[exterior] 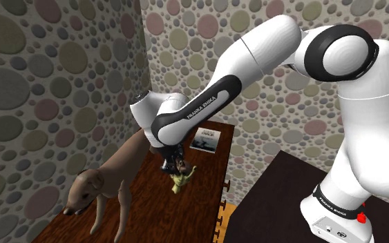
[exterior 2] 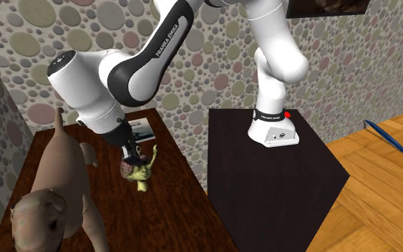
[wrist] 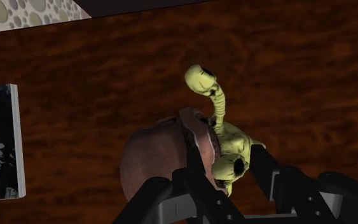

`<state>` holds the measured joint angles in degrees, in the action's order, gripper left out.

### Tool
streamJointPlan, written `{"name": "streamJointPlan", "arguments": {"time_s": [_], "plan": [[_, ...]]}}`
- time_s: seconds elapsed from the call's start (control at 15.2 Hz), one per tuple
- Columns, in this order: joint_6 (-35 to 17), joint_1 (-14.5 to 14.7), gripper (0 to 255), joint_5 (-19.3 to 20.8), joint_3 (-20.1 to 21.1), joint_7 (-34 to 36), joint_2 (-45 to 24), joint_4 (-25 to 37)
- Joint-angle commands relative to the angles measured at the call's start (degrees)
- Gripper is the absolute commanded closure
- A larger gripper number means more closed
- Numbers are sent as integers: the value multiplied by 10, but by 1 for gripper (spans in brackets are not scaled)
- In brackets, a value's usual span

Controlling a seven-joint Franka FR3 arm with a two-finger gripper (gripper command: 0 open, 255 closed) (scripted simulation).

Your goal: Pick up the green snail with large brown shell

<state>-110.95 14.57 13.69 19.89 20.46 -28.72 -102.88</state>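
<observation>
The gripper (exterior: 174, 161) hangs low over a dark wooden table (exterior: 155, 207), just left of the middle of the shoulder view. It is clenched on the snail (exterior: 181, 178), which sits right beneath it at the centre of the frame. In the wrist view the gripper (wrist: 228, 173) has its two black fingers (wrist: 264, 167) pressed against either side of the snail (wrist: 225, 137). The yellow-green body lies between them, and the round brown shell bulges out past one finger. One eye stalk curls away from the gripper, and the other lies between the fingertips. I cannot tell whether the snail rests on the table or is just clear of it.

In the second exterior view the gripper (exterior 2: 134, 153) and the snail (exterior 2: 141, 172) are left of centre. A tan dog figure (exterior 2: 55, 187) stands on the table in the lower left of that frame, close to the snail but not touching it. A flat book (exterior 2: 142, 129) with a dark cover picture lies further back, near the spotted wall (exterior 2: 214, 71). The arm's base sits on a dark box stand (exterior 2: 278, 179) right of centre. A thin blue object (exterior 2: 386, 136) lies on the wooden floor (exterior 2: 379, 193) at the far right.
</observation>
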Motion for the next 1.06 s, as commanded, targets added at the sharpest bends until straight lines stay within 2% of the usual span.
{"name": "streamJointPlan", "arguments": {"time_s": [0.0,0.99], "plan": [[8,-1,255,-3,1,-3,6,1],[87,-7,255,-24,11,-19,58,32]]}}
